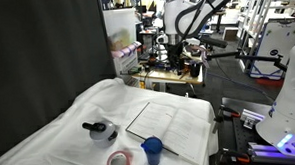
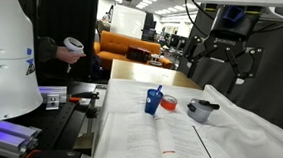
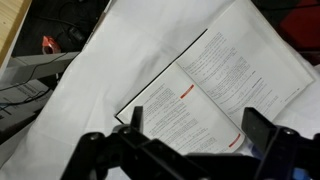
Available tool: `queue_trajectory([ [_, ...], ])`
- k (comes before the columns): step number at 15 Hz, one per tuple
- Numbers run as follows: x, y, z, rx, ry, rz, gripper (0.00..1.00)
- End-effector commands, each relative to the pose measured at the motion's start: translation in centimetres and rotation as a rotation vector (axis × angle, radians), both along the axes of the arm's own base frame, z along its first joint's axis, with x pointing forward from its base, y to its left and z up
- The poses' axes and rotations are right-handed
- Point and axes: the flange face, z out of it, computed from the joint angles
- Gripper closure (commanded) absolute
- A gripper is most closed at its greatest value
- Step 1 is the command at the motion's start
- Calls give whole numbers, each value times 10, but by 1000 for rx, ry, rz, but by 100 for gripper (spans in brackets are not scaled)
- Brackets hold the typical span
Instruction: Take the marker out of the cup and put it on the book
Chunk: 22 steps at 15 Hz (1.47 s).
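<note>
A blue cup [image 2: 155, 103] stands on the white-covered table beside the open book [image 2: 162, 141]. A blue marker [image 2: 160, 91] sticks up out of it. The cup [image 1: 152, 148] and book [image 1: 171, 126] also show in an exterior view from the other side. My gripper [image 2: 222, 73] hangs open and empty, high above the table, behind the cup and book. In the wrist view the open jaws [image 3: 198, 128] frame the book's printed pages [image 3: 215, 85] far below. The cup is partly in the wrist view.
A red tape roll [image 1: 118, 162] lies next to the cup. A grey bowl with a black object [image 1: 100, 130] sits nearby, also seen in an exterior view [image 2: 203, 110]. A black curtain [image 1: 36, 57] stands along one side. Lab benches and equipment stand behind.
</note>
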Motion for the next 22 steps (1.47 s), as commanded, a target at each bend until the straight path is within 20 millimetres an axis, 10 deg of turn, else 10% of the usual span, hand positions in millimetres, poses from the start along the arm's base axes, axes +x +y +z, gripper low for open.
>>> queue_trajectory([
  [1, 0, 0, 0, 0, 1, 0, 0],
  [22, 1, 0, 0, 35, -29, 158, 0],
])
